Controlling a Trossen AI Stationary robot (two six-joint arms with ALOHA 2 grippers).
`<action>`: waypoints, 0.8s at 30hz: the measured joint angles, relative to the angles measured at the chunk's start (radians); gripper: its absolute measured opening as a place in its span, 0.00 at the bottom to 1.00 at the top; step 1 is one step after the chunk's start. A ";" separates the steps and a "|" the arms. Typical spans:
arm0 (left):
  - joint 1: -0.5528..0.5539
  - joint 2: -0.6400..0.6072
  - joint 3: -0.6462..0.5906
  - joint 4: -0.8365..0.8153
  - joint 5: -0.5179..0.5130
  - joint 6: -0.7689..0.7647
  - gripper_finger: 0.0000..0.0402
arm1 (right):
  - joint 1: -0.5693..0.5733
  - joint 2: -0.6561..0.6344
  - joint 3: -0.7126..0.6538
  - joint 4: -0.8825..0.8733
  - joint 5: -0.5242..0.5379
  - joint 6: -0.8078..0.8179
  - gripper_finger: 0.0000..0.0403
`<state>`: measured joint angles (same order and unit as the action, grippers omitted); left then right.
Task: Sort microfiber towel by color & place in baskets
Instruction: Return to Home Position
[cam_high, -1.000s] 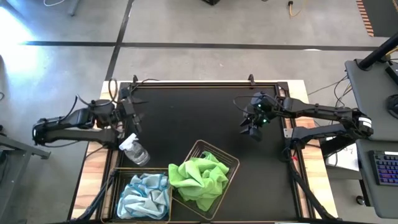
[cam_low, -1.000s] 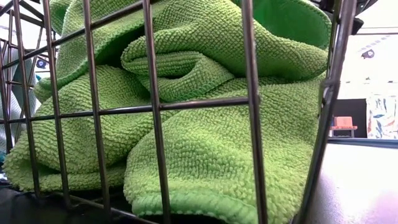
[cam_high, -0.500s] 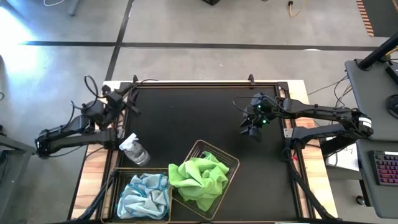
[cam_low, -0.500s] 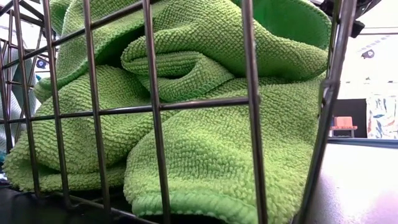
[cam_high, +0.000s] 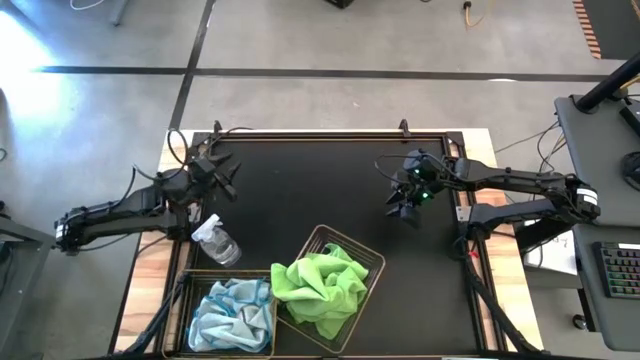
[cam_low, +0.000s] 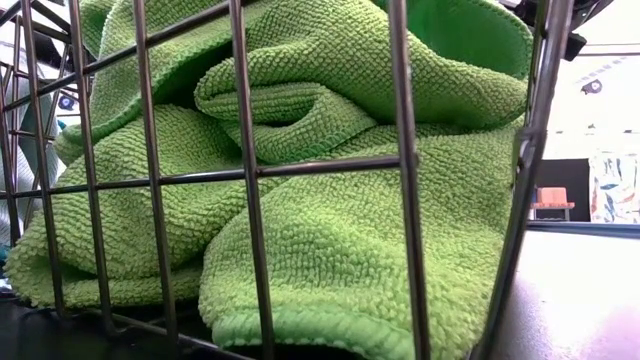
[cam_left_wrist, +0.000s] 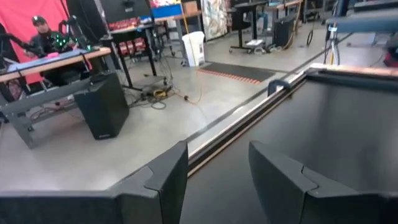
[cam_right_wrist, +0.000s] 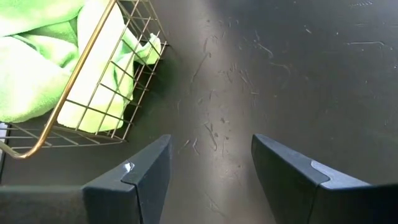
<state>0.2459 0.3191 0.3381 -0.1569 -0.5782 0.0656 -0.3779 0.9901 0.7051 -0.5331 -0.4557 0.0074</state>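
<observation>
- With every towel already sorted, the left gripper (cam_high: 222, 176) has swung clear of the spray bottle (cam_high: 216, 243) toward the table's far left corner, fingers apart, empty.
- The right gripper (cam_high: 404, 208) has not moved, fingers parted above the black mat (cam_high: 300, 190).
- Green towels (cam_high: 318, 290) fill the right basket (cam_high: 355, 246); blue towels (cam_high: 230, 312) fill the left basket (cam_high: 205, 272).

Low view's swamped: green towels (cam_low: 330, 230) pressed behind basket (cam_low: 400, 150) wire fill it, blocking nearly everything beyond. Right wrist view chops that basket off at the edge. From above, green and blue towels (cam_high: 230, 312) bunch up, can't count either heap.
</observation>
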 joint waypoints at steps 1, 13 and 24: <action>0.000 0.000 -0.011 0.000 -0.006 -0.001 0.39 | 0.000 0.000 0.000 0.000 0.000 0.000 0.53; 0.000 -0.019 -0.101 -0.001 -0.143 -0.054 0.39 | 0.000 0.000 -0.008 0.000 0.000 0.011 0.53; 0.001 -0.049 -0.129 -0.018 -0.302 -0.138 0.39 | 0.000 0.000 -0.105 0.093 -0.048 0.022 0.53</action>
<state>0.2472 0.2703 0.2089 -0.1752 -0.8806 -0.0724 -0.3779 0.9905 0.5996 -0.4398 -0.5038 0.0292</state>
